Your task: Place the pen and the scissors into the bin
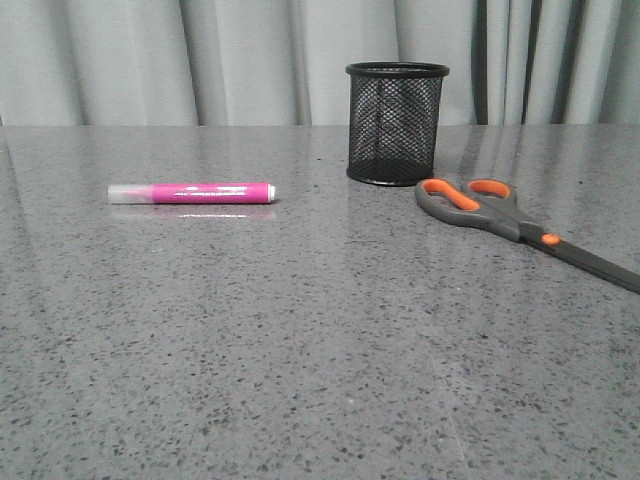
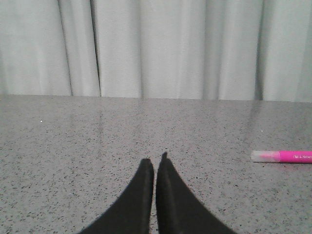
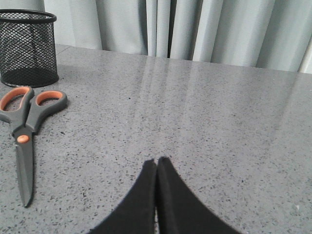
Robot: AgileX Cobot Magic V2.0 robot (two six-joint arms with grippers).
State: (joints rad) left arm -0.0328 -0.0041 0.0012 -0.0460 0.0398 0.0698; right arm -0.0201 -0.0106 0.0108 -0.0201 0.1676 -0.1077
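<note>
We see our left gripper with its two dark fingers pressed together, holding nothing, above the speckled grey table. The pen lies flat on the table, well apart, its whitish cap toward the gripper. Pale curtains hang behind.

The bench is grey speckled stone with a glossy sheen, running back to a pale curtain. Three things sit directly on it. The pen lies flat on the left, its whitish cap pointing left. The bin stands upright towards the back. The scissors lie flat and closed just beside the bin, handles nearest it, blades pointing away to the right
</note>
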